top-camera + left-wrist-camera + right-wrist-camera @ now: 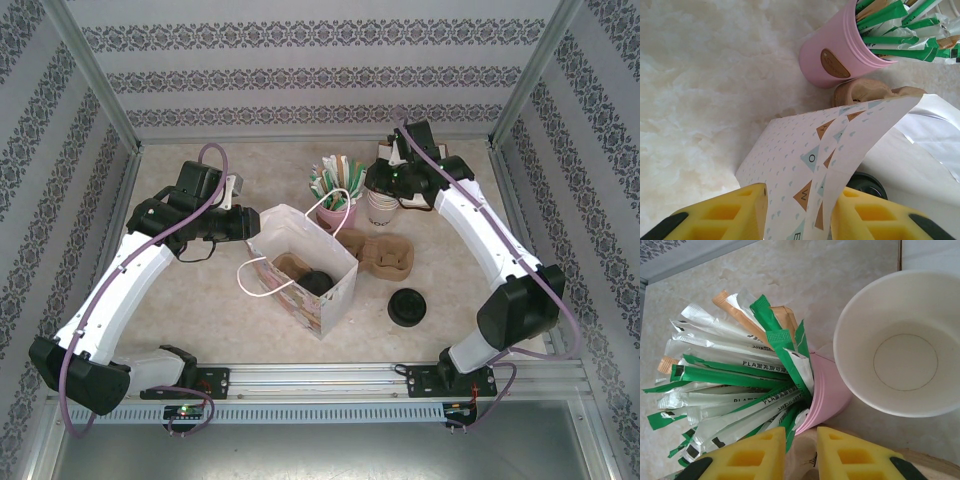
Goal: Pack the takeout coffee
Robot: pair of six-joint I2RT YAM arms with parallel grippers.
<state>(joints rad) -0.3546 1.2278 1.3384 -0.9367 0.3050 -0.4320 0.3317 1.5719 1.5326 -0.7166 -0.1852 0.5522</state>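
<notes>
My left gripper point(800, 200) is open at the rim of 1 patterned paper bag point(800, 160); 1 round black-lidded coffee point(318, 282) inside; right gripper point(800, 437) beside 1 pink cup point(826, 387), grip I cannot tell.

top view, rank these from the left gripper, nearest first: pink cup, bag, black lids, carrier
1. bag, centre, its rim between the left gripper's open fingers
2. pink cup, behind the bag
3. carrier, right of the bag
4. black lids, near right
</notes>
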